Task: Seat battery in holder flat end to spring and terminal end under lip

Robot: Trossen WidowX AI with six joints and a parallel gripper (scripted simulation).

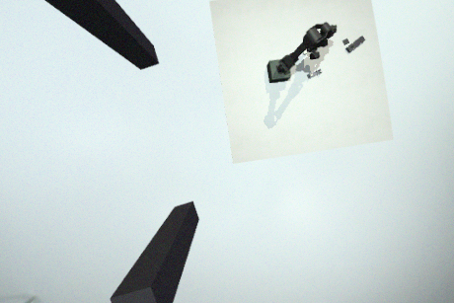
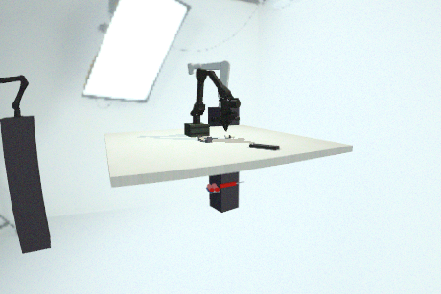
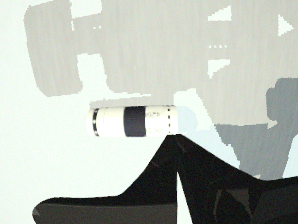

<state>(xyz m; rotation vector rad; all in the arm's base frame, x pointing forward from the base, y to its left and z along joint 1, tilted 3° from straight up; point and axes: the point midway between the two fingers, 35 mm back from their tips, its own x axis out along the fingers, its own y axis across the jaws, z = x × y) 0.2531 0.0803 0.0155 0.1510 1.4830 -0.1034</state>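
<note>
The battery [image 3: 132, 121] lies on its side on the table in the wrist view, cream with a wide black band and a thin dark ring near its left end. In the exterior view a tiny shape [image 2: 229, 137] below the fingertips seems to be it. My gripper [image 3: 173, 140] [image 2: 226, 129] is shut and empty, pointing down. In the wrist view its tips are at the battery's lower right edge; whether they touch it cannot be told. The holder [image 1: 314, 74] [image 2: 208, 139] sits on the table near the arm's base, apart from the battery. Its spring and lip are too small to make out.
A long dark bar [image 1: 355, 44] [image 2: 264, 147] lies on the table [image 1: 306, 134] [image 2: 158, 164] farther from the arm's base. A small dark block [image 1: 345, 41] lies beside it. The arm's shadows cover part of the table.
</note>
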